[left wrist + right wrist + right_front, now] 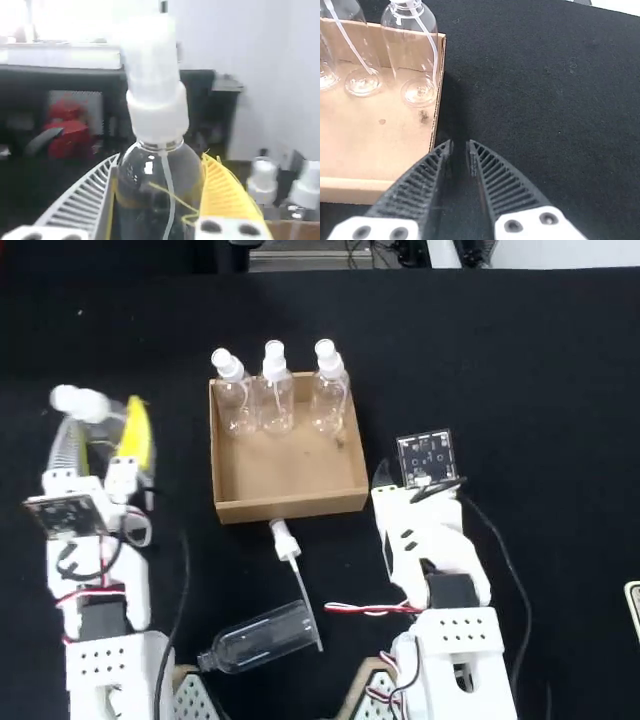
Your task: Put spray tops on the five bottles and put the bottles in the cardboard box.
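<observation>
Five bottles in all. Three capped bottles (275, 400) stand in a row along the far wall of the box (290, 506). One more, the fourth bottle (157, 175), also wears a spray top and stands upright, clamped between the left gripper's (100, 425) jaws, left of the box. One uncapped bottle (260, 637) lies on its side on the table (540, 390), between the two arms. One loose spray top (286, 540) lies just before the box's near wall. The right gripper (459, 146) hovers at the box's near right corner, its jaws a narrow gap apart, holding nothing.
</observation>
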You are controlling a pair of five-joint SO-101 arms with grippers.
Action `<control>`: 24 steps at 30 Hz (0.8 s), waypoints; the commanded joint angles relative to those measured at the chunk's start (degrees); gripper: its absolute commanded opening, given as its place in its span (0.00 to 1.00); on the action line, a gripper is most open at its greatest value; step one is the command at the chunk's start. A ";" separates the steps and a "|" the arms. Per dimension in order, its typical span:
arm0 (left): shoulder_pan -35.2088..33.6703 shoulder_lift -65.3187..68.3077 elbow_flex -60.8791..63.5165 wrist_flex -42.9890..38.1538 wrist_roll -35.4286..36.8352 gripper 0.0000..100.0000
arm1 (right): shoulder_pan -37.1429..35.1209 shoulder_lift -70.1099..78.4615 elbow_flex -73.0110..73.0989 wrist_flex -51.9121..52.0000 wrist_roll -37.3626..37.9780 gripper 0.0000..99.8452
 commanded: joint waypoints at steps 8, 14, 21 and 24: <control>11.47 0.09 -2.15 -0.09 2.55 0.03 | 0.53 -0.84 -0.22 -1.85 -0.09 0.03; 12.18 3.25 -6.64 0.26 8.18 0.03 | 0.53 -0.84 -0.22 -1.85 -0.09 0.03; 17.36 11.25 -8.31 -0.18 8.00 0.03 | 0.79 -0.84 -0.22 -1.85 -0.09 0.03; 18.42 13.36 -8.75 -0.18 8.09 0.03 | 0.79 -0.84 -0.22 -1.85 -0.09 0.03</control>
